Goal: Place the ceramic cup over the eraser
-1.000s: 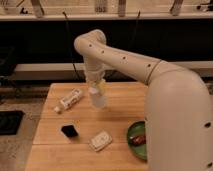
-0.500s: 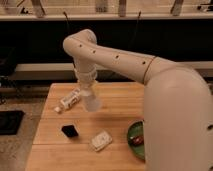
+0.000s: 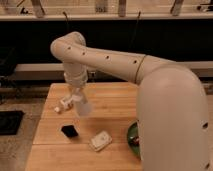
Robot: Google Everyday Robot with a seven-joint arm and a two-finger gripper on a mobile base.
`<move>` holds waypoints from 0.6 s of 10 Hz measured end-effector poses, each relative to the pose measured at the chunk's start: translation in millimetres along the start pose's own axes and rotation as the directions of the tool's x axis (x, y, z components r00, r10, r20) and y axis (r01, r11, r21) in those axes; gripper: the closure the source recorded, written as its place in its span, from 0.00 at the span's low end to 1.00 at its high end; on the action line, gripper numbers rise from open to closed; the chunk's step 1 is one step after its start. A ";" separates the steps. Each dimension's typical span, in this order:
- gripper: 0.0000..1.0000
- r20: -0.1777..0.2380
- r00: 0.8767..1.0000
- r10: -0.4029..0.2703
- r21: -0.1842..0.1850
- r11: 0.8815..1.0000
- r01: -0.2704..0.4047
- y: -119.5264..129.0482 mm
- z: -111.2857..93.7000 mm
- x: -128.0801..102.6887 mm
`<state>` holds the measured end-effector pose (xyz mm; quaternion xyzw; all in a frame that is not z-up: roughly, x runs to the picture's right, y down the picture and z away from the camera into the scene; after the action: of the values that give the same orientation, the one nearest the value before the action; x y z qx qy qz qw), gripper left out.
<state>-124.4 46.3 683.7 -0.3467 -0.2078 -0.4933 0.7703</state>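
Note:
The white ceramic cup hangs tilted under the wrist of my arm, held in my gripper, which is shut on it. It is above the wooden table, left of the middle. The black eraser lies on the table below and a little to the left of the cup, apart from it. The gripper is above and to the right of the eraser.
A long white bottle-like object lies on the table just left of the cup. A flat whitish rectangular item lies right of the eraser. A green bowl sits at the right, partly hidden by my arm.
The arm has swung left, carrying the cup toward the front left of the table, closer to the eraser. The things on the table have not moved.

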 end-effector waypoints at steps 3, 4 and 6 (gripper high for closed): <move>0.88 -0.012 1.000 0.008 0.010 1.000 -0.008 -2.6 -4.9 -4.6; 0.94 -0.015 1.000 0.014 0.017 1.000 -0.014 -1.8 -10.0 -2.6; 1.00 -0.019 1.000 0.011 0.032 0.999 -0.010 -4.2 -19.7 -5.4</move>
<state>-130.9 33.9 668.2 -0.3307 -0.2065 -0.4892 0.7802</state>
